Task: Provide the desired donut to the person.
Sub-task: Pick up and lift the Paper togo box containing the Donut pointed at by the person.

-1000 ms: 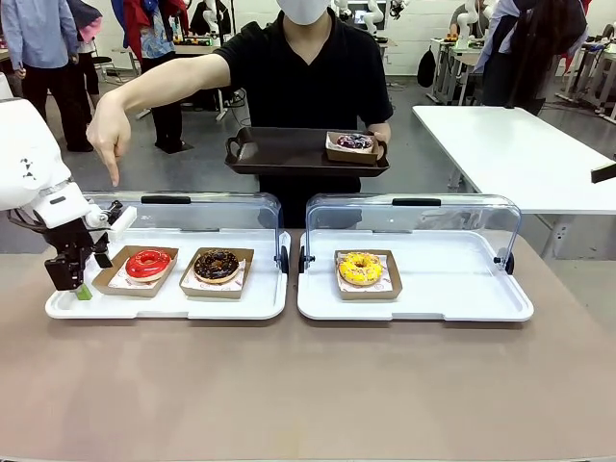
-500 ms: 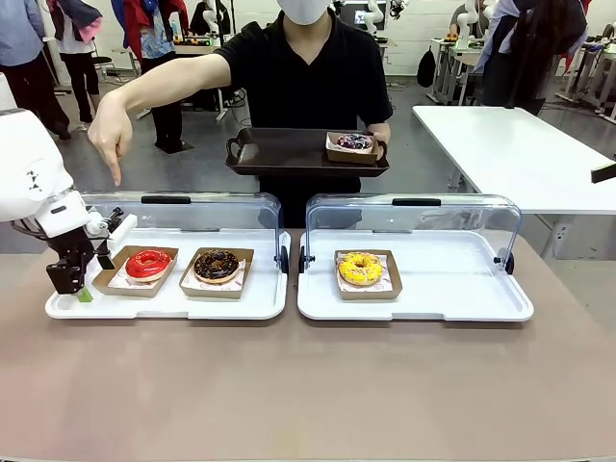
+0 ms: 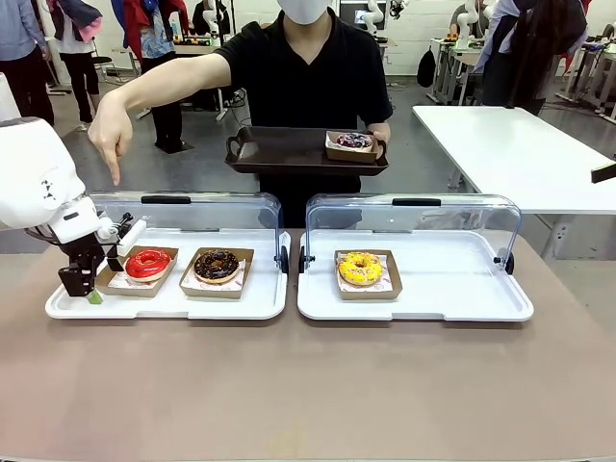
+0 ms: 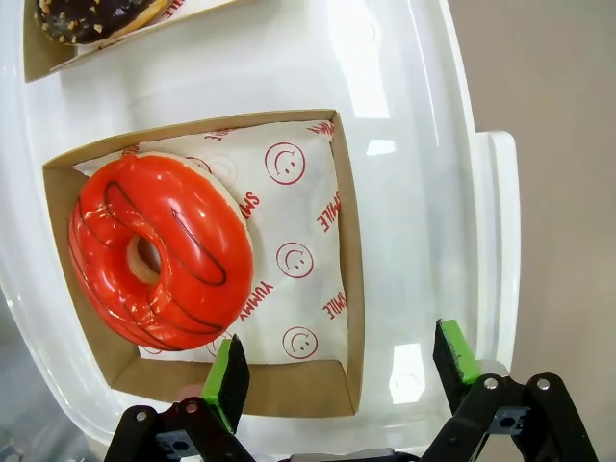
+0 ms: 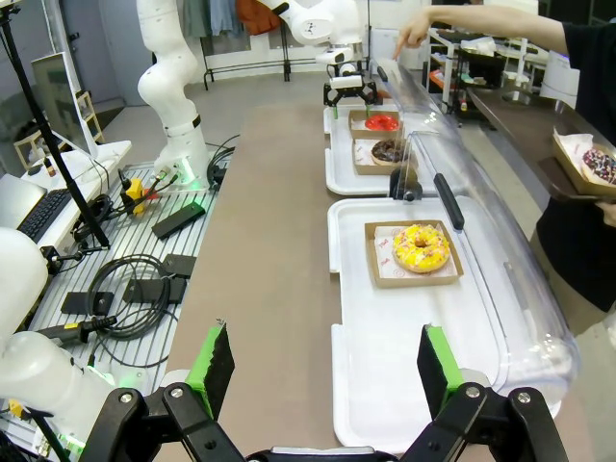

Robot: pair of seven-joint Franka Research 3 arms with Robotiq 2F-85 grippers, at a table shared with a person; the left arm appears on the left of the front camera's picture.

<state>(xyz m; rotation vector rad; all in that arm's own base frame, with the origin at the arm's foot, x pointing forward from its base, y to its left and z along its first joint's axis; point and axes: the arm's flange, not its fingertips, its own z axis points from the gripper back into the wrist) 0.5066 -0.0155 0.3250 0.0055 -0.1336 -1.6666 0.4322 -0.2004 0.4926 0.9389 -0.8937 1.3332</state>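
Front view: I'm seeing the person [image 3: 308, 77] standing at the far side of the table [image 3: 308, 385], pointing one hand [image 3: 111, 130] downward above the left end of the left white tray [image 3: 173, 306]. The other hand is holding a dark serving tray [image 3: 279, 154] carrying a boxed dark-glazed donut [image 3: 354, 142]. The red donut [image 3: 147, 263] is sitting in its cardboard box [image 3: 130, 289] at the left end of that white tray, next to a boxed chocolate donut [image 3: 217, 265]. A yellow donut [image 3: 361, 269] is sitting boxed on the right white tray [image 3: 433, 308]. Both clear lids [image 3: 183, 207] are standing raised behind the trays. The left gripper [image 3: 91, 284] is hanging low at the left edge of the red donut's box. On the left wrist view I'm reading the left gripper [image 4: 339, 361] as released: jaws apart and straddling a corner of the box [image 4: 348, 241], one green pad over the box floor just beside the red donut [image 4: 159, 252], the other outside over the white tray, neither pressing the wall. The right gripper [image 5: 327, 371] is hovering spread wide over the table edge near the right tray, gripping nothing.
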